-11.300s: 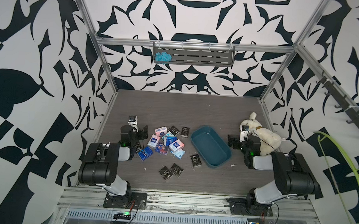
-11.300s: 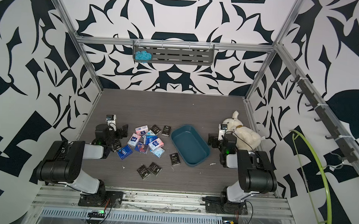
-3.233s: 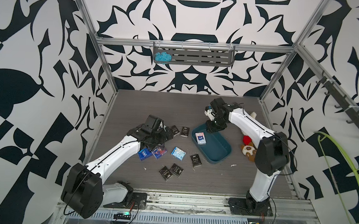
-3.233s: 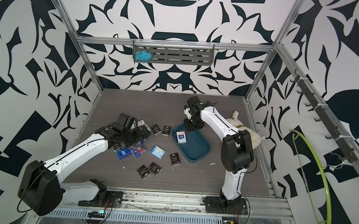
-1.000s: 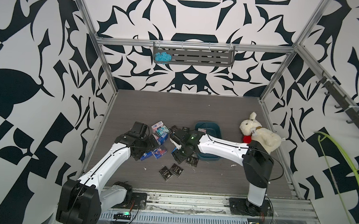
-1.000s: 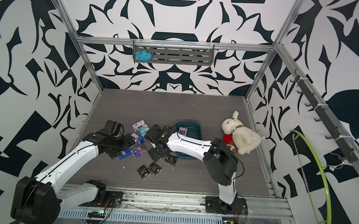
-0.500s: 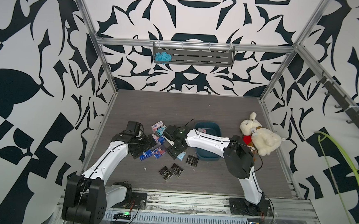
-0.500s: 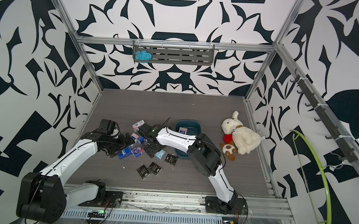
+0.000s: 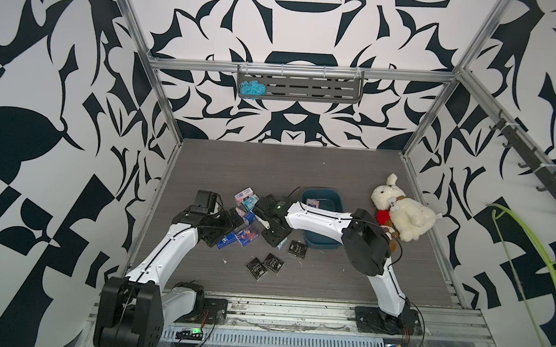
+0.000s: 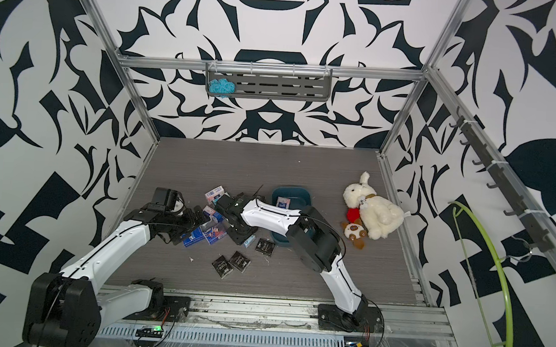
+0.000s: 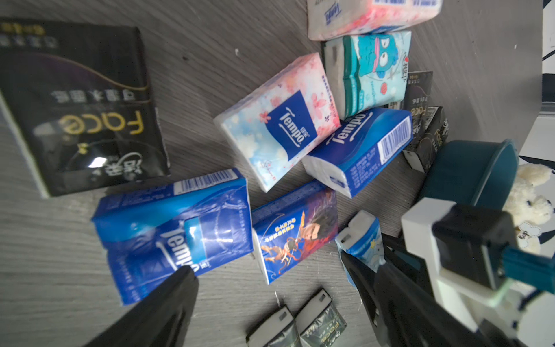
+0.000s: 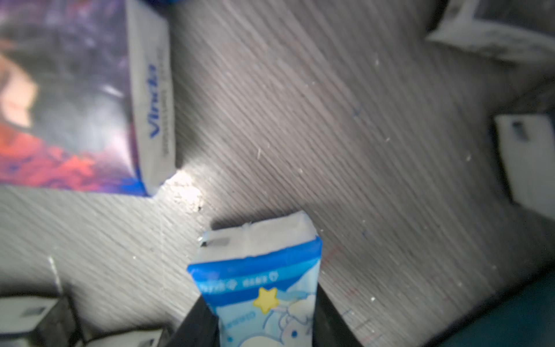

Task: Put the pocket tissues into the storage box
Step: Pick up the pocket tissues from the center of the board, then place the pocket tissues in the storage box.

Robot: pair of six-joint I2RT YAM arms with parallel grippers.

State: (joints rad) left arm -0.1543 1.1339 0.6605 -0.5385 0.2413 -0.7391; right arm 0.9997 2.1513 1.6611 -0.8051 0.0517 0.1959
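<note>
Pocket tissues lie scattered left of the dark teal storage box (image 9: 322, 191), which holds one packet (image 9: 313, 203). My right gripper (image 12: 261, 303) reaches across in front of the box and is shut on a light-blue cartoon packet (image 12: 258, 282), low over the floor; the same packet (image 9: 281, 245) shows under the gripper in a top view. My left gripper (image 11: 268, 270) hangs open above the pile, over a blue packet (image 11: 174, 234) and a purple-blue one (image 11: 295, 228). Pink-white, teal and blue packets (image 11: 279, 126) lie beyond. Black packets (image 9: 264, 266) sit nearer the front.
A white plush rabbit (image 9: 399, 214) with a small red toy lies right of the box. A grey slotted shelf (image 9: 300, 88) with blue yarn hangs on the back wall. A green hoop (image 9: 527, 295) leans at the far right. Patterned walls enclose the floor.
The right gripper's jaws have closed onto the light-blue packet and its elbow has swung toward the middle. The left gripper has drawn back slightly, still open.
</note>
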